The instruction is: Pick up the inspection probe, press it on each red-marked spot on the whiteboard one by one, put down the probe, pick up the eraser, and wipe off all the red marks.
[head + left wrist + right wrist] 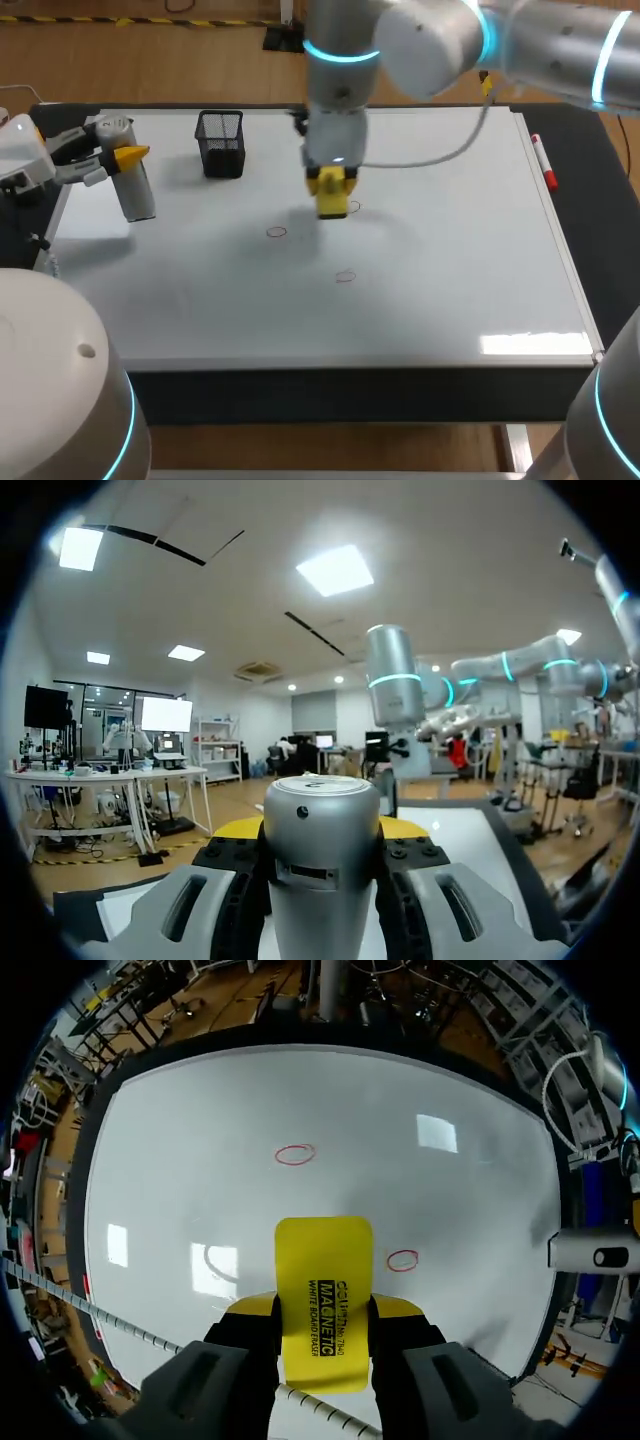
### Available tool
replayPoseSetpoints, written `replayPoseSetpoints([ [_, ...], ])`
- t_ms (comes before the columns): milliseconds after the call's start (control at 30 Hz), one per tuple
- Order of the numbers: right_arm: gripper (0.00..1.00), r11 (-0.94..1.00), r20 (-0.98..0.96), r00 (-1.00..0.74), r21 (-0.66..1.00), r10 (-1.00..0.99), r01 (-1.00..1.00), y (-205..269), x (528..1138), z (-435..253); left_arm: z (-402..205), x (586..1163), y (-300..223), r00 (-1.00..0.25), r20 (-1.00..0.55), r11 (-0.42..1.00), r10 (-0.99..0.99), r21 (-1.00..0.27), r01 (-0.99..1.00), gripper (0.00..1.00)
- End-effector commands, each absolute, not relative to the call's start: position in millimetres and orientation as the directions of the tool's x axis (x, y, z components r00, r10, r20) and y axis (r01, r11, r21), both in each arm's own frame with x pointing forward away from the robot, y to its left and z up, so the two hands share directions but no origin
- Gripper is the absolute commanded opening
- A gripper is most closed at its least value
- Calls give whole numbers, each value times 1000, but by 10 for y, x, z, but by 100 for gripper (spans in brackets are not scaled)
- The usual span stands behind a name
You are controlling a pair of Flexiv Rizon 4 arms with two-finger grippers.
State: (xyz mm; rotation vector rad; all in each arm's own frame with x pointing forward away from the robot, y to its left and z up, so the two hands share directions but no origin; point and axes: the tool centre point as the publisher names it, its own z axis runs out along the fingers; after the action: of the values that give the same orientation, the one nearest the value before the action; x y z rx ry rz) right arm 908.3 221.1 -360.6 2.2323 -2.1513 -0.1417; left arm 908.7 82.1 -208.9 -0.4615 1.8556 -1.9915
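The whiteboard (450, 250) covers nearly all of the dark bench (600, 260), and a black mesh cup (220, 143) stands on its far left part. The right hand (331, 182) hangs over the middle of the board, clenched on the yellow eraser (332, 205). In the right wrist view the eraser sits between both fingers, with its long axis running straight out along them. Its face does not yet touch the board. Three red rings remain. The first ring (354, 207) shows just at the eraser's edge and is partly hidden by it. The second ring (277, 232) lies near, on the side toward the left arm, and the third ring (346, 276) lies a bit farther, toward the near edge – in the wrist view it is ahead of the eraser's tip. The left hand (120, 157) is at the board's left edge, well apart from the rings, and it grips the silver probe (137, 188) from two sides, so the probe is not put down. I judge that the wiping falls to the right arm, the nearer one to every ring – probably the first ring first, with a short sideways stroke, keeping the eraser flat.
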Motion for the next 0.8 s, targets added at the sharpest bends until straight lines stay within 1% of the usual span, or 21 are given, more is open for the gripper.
replayPoseSetpoints([
  [33, 0, -50, 32, 53, 82, -998, -995, 2651, 8983, -3697, -2078, 9085, 819, -874, -18, -56, -486, -997, 51, 0],
  [200, 0, -104, -2, 104, 76, -995, -992, 2947, 8893, -3748, -2078, 9085, 819, -874, -18, -56, -486, -997, 51, 0],
  [400, 0, -146, -11, 145, 69, -989, -987, 3167, 8829, -3778, -2078, 9085, 819, -874, -18, -56, -486, -997, 51, 0],
  [800, 0, -188, -58, 185, 53, -981, -981, 3347, 8823, -3919, -2078, 9085, 819, -874, -18, -56, -486, -997, 51, 0],
])
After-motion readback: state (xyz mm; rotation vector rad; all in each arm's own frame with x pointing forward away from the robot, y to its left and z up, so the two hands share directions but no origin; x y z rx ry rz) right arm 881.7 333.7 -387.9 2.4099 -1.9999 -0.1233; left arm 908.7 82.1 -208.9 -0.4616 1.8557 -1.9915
